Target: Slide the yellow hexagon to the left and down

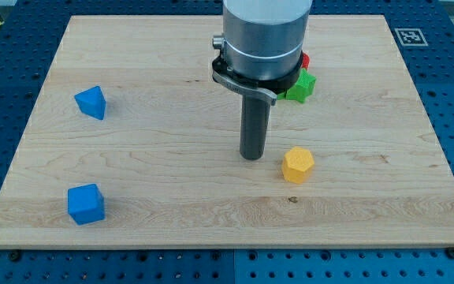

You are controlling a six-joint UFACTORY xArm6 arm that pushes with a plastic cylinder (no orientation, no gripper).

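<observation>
The yellow hexagon [298, 164] lies on the wooden board [172, 197], right of the view's middle and a little low. My tip [251, 156] rests on the board just to the left of the hexagon, with a small gap between them, at about the same height in the view. The rod rises to the arm's grey cylinder at the view's top.
A green block [299, 85] and a red block [306, 60] sit behind the arm, partly hidden by it. A blue block [91, 102] lies at the left. A blue cube [85, 204] lies at the lower left. The board's edges border a blue perforated table.
</observation>
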